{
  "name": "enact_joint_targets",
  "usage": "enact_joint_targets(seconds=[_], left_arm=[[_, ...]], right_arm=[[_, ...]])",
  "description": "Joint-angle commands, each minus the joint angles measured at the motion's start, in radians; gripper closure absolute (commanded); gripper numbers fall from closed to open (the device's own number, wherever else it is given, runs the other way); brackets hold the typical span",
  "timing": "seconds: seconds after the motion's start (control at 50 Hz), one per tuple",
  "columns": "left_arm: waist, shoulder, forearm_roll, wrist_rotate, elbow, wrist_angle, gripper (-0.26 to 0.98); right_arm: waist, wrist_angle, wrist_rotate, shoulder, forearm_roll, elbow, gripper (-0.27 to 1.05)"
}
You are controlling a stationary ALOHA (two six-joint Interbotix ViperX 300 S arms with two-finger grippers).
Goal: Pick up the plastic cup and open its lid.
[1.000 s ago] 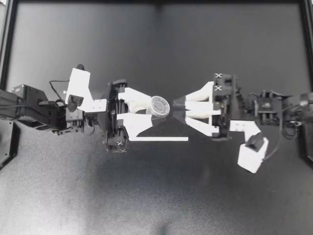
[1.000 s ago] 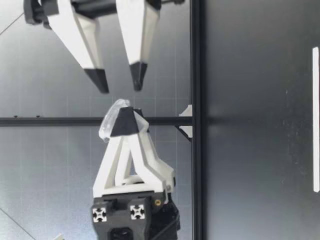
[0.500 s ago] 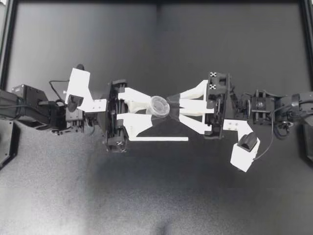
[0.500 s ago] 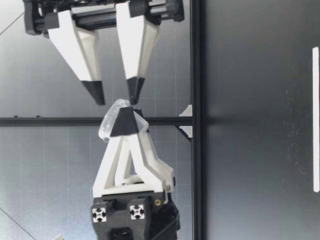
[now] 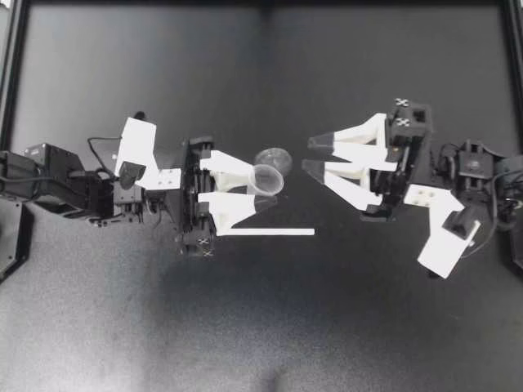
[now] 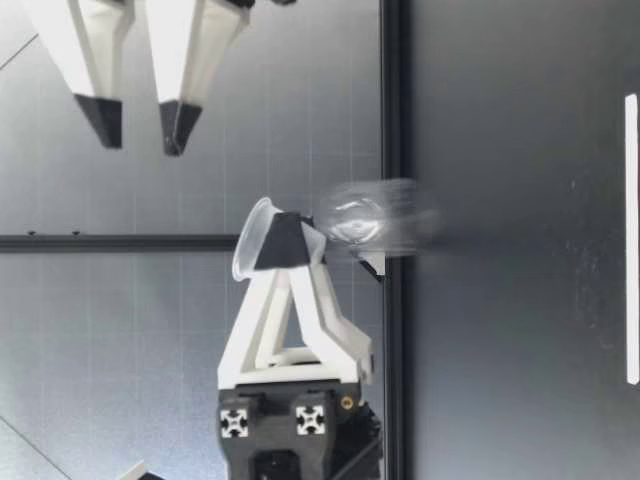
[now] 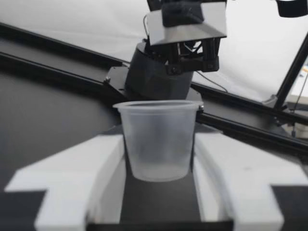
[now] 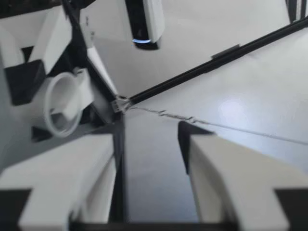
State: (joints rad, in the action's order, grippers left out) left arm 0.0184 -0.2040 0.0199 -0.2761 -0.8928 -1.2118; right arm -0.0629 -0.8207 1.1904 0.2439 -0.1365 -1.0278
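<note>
Between clamping left fingers (image 5: 229, 166), cup (image 5: 265, 180) now lidless (lid (image 5: 272, 157) loose beside); right fingers (image 5: 347, 178) apart.

Both black, jointed arms (image 5: 57, 184) carry a white boxy housing (image 5: 137, 147) at the wrist, and a black cable (image 5: 100, 140) loops off my left one. My left claw (image 5: 265, 186) and right claw (image 5: 308, 154) have white wedge-shaped fingers (image 5: 233, 167) with black tips, on black mounts (image 5: 196, 196) marked with checkered tags (image 5: 203, 251).

Dim even light; lid (image 6: 375, 222) motion-blurred; right wrist view soft, table (image 8: 231, 108) glare.
</note>
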Motion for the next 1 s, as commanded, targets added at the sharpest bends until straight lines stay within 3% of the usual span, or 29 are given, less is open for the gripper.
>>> enact_joint_targets(seconds=[0.0, 0.28, 0.46, 0.64, 0.98], left_arm=[[0.000, 0.028, -0.011, 0.011, 0.008, -0.002, 0.49], [0.000, 0.095, -0.028, 0.150, -0.040, 0.049, 0.49], [0.000, 0.160, -0.026, 0.210, -0.075, 0.077, 0.49], [0.000, 0.184, -0.026, 0.242, -0.086, 0.089, 0.49], [0.000, 0.186, -0.026, 0.249, -0.086, 0.089, 0.49]], right_arm=[[0.020, 0.000, -0.074, 0.003, -0.015, 0.014, 0.27], [0.031, 0.092, -0.678, -0.005, -0.026, 0.043, 0.27], [0.031, 0.143, -0.959, -0.006, -0.015, 0.038, 0.27], [0.031, 0.153, -1.077, -0.009, 0.009, 0.037, 0.27], [0.032, 0.158, -1.091, -0.017, 0.023, 0.038, 0.27]])
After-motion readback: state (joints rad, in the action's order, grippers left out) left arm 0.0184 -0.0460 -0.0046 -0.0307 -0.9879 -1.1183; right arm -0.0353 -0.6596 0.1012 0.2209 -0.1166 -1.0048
